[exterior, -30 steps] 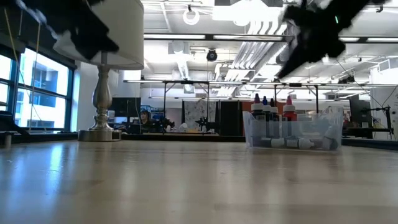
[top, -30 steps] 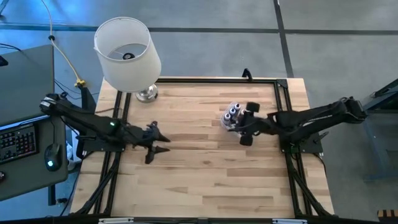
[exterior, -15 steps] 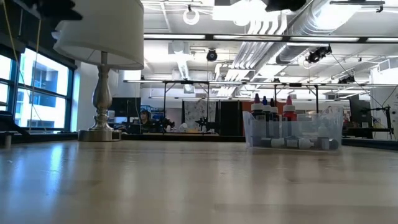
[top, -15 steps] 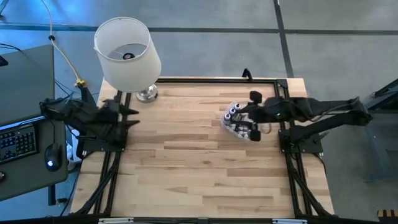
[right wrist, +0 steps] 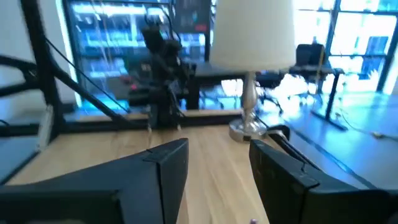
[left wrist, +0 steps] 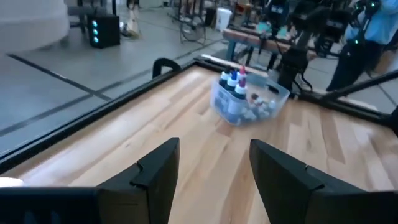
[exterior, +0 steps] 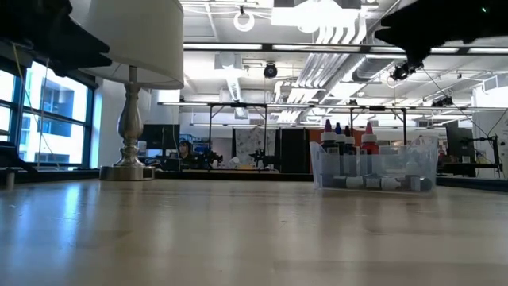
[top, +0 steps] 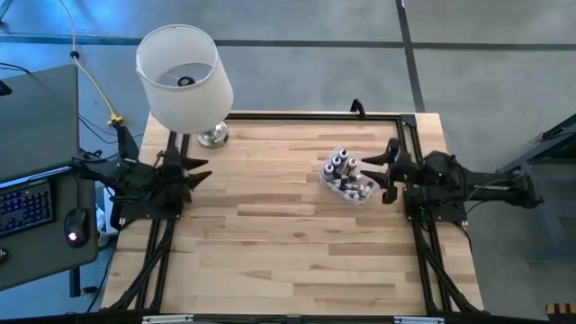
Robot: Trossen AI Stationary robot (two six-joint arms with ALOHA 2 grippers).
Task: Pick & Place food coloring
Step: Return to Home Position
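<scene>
The food coloring bottles sit in a clear plastic tub on the right half of the table. Several stand upright with coloured caps; others lie on the tub's floor. My right gripper is open, just right of the tub near the table's right edge, touching nothing. My left gripper is open at the table's left edge, far from the tub. The left wrist view shows the tub ahead of my left gripper. The right wrist view shows my right gripper open.
A lamp with a white shade stands on its metal base at the table's far left corner. A black frame borders the table. Bare wood lies between the arms and toward the near edge. A keyboard and mouse sit beyond the left edge.
My left gripper has drawn back from the table's middle to its left edge. My right gripper has risen from above the tub and pulled back toward the right edge. The tub and bottles have stayed in place.
</scene>
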